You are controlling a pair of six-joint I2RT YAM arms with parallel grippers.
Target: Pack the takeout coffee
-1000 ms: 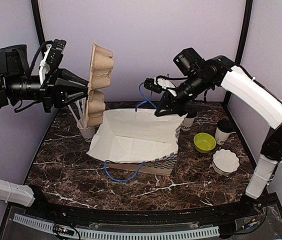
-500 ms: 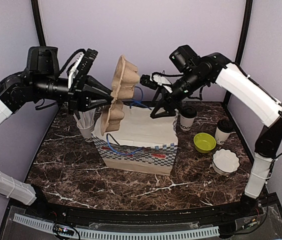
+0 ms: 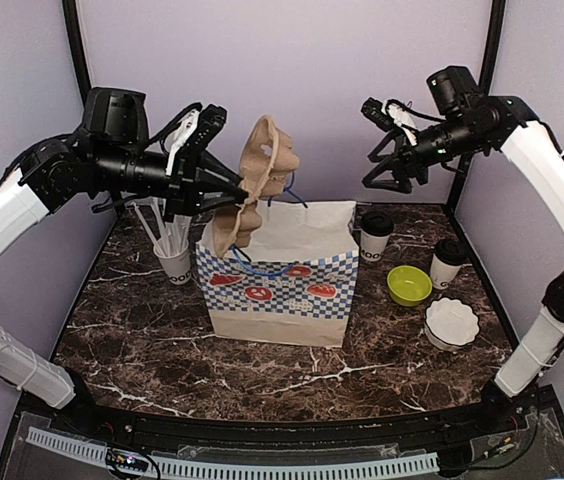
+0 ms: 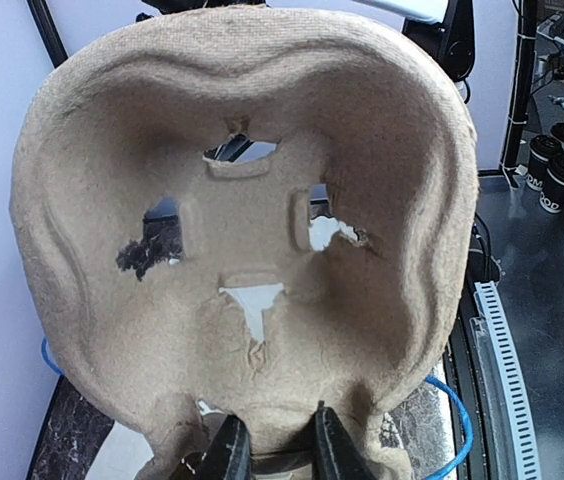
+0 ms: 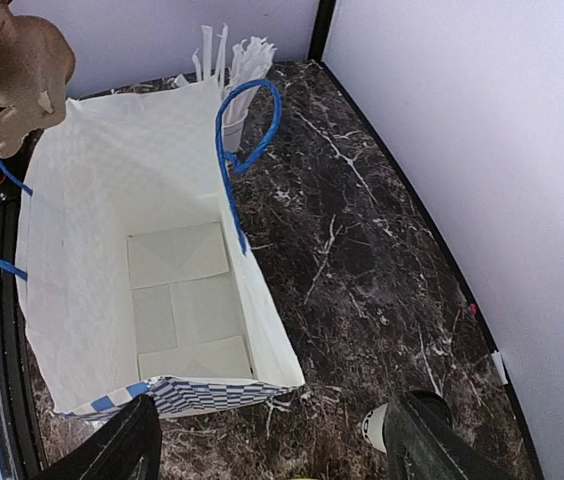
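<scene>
When checking progress, start with the paper bag: upright, mouth open, floor bare in the right wrist view. Behind it to the right, find one coffee cup near the bag and the other coffee cup beside the lime-green bowl, both lidded, on the table, unpacked. Note the left gripper pinching the pulp cup carrier, held on edge at the bag mouth. Note the right gripper raised, spread wide, empty. Judge carrier insertion current, cup loading outstanding.

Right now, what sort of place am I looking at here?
Probably a mock coffee-shop takeout counter in a robot test booth: lidded paper coffee cups and a checkered paper bag stand on a marble-look table, the left gripper holds a pulp cup carrier, and plain walls enclose it.
</scene>
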